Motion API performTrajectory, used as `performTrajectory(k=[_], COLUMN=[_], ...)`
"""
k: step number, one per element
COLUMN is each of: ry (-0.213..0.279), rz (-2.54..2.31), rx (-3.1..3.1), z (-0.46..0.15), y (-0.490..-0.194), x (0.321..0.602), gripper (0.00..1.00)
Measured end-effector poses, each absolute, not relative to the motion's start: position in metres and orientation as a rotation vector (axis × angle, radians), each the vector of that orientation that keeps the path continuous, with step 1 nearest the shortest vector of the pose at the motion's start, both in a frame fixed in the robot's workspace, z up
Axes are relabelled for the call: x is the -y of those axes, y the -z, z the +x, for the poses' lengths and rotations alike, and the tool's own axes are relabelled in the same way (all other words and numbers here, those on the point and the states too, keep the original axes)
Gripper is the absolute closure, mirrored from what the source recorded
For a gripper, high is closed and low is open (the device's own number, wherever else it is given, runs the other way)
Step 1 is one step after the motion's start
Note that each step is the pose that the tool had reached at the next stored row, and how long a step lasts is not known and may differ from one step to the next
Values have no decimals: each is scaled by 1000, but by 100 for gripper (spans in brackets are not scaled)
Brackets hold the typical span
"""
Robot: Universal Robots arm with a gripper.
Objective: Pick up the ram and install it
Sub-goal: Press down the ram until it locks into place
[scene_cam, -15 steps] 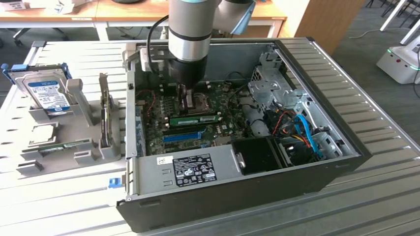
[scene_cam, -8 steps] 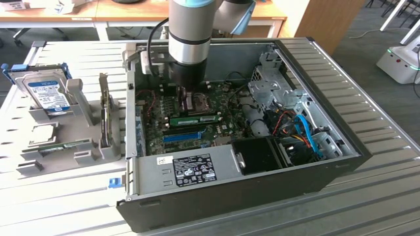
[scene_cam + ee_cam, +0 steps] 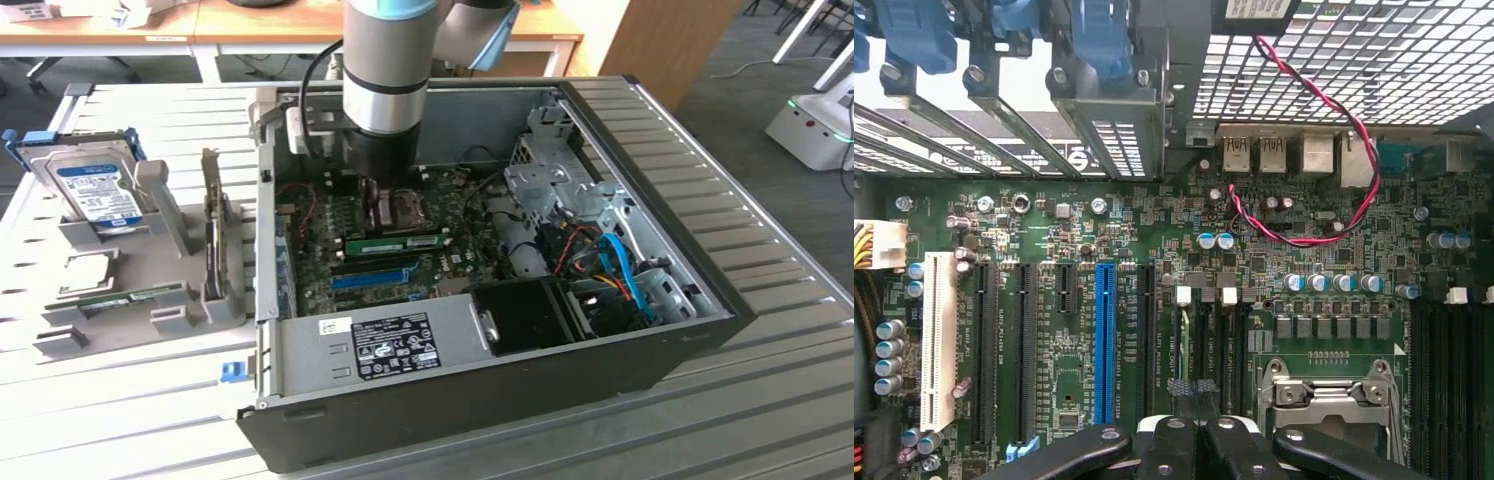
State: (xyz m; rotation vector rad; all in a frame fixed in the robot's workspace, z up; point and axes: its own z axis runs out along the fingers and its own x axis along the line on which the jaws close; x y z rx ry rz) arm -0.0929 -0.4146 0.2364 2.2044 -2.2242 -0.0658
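Install step underway: gripper is hovering over the motherboard inside the PC case, fingers drawn together, apparently gripping nothing. The ram is lying just beside it, near the blue slot, possibly seated. Finishing calls for even downward pressure.

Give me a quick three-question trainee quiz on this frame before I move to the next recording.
1. True or false: the hard drive stands inside the computer case.
2. The gripper hangs over: A) the motherboard B) the hard drive C) the bare table.
3. Fill in: on the motherboard, the long slot a few slots along from the white slot is coloured ___.

Key: 1 false, the hard drive stands in a grey holder outside the computer case, on the exterior view's left. 2 A. 3 blue.
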Motion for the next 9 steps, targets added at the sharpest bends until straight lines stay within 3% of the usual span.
performTrajectory(k=[9], ry=[66], rz=[2204], rx=[2224], z=[-93], y=[-231], x=[415], gripper=[89])
